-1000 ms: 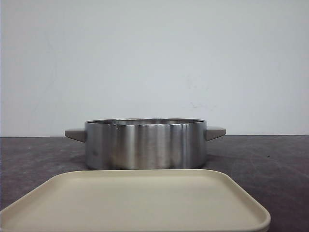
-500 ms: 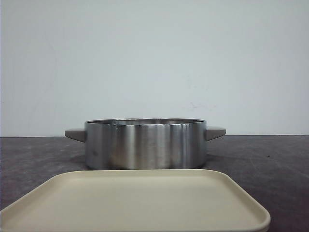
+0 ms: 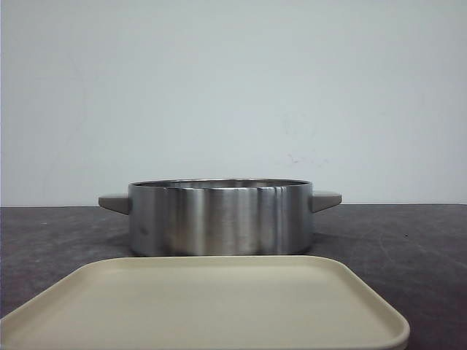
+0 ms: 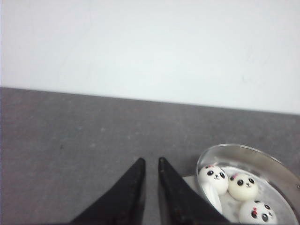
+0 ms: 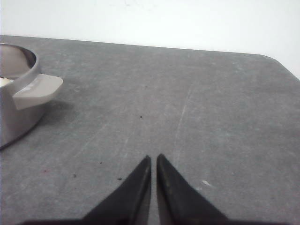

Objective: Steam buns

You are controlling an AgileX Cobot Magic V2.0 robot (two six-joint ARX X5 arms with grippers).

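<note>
inside the steel pot (image 4: pixel 248 187) behind the beige tray (image 3: pixel 204 306) sit three visible buns (image 4: pixel 243 186), apparently ready for steaming, while both grippers' jaws rest nearly together, empty, over the tabletop (image 5: pixel 187 103).

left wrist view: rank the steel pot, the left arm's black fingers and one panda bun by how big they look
1. Steel pot, though it is cut off by the frame.
2. Fingers; being nearest the camera enlarges them, so ranks 1 and 2 are unsure.
3. Bun, plainly smallest.

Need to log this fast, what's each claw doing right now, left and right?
Left claw: closed, holding nothing.
Right claw: closed, holding nothing.
</note>
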